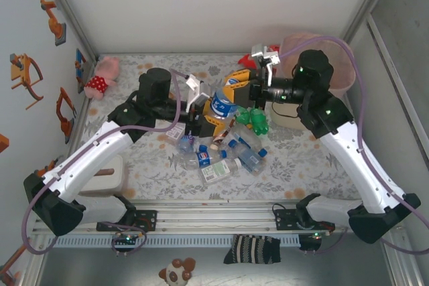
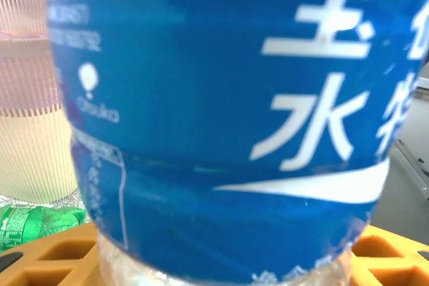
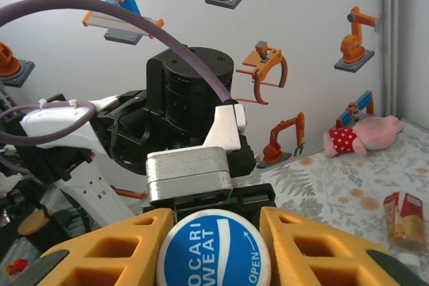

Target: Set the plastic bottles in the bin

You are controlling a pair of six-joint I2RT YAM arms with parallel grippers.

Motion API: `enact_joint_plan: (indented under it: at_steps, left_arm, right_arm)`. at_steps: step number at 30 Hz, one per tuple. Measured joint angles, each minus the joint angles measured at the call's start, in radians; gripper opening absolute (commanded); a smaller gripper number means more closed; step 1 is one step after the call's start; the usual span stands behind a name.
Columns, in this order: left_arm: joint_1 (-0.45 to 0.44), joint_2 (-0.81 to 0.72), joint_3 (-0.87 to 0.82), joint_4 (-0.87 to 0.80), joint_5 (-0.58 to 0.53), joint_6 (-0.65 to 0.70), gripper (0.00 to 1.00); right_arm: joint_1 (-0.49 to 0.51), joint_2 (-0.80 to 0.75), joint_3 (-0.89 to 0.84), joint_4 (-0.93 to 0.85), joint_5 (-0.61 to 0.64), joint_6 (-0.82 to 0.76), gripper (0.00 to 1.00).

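Observation:
A clear plastic bottle with a blue label (image 1: 222, 102) hangs above the table between both arms. My left gripper (image 1: 209, 113) is shut on its body; in the left wrist view the blue label (image 2: 221, 98) looms over the yellow fingers (image 2: 60, 254). My right gripper (image 3: 214, 249) is shut on the bottle's blue cap (image 3: 216, 262), one yellow finger on each side. Below them lies a heap of several more bottles (image 1: 231, 155), with green ones (image 1: 255, 118) beside it. The cream bin with its pink bag (image 1: 330, 65) stands at the back right, behind my right arm.
A pink plush toy (image 1: 102, 78) lies at the back left corner. A red toy (image 1: 249, 62) sits near the bin. A small carton (image 3: 402, 218) rests on the patterned cloth. A white box (image 1: 110, 175) stands beside my left arm. Walls close in on three sides.

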Motion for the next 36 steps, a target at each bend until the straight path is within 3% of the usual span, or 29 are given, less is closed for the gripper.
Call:
enact_joint_plan:
  at_steps: [7, 13, 21, 26, 36]
  left_arm:
    - [-0.001, 0.0, 0.0, 0.008, 0.005, -0.004, 0.65]
    - [-0.001, -0.006, -0.003, 0.029, -0.017, -0.008, 0.79]
    - [0.001, -0.081, -0.053, 0.053, -0.12, -0.008, 0.82]
    - [0.0, -0.123, -0.088, 0.053, -0.187, -0.008, 0.82]
    - [0.002, -0.161, -0.119, 0.053, -0.264, -0.008, 0.83]
  right_arm:
    - [0.0, -0.006, 0.0, 0.001, 0.008, 0.0, 0.15]
    - [0.0, -0.016, 0.0, -0.007, 0.032, 0.001, 0.13]
    - [-0.024, -0.025, 0.053, -0.124, 0.198, -0.027, 0.11]
    - [-0.174, -0.023, 0.092, -0.137, 0.357, 0.04, 0.13]
    - [-0.504, 0.051, 0.104, -0.135, 0.655, 0.317, 0.12]
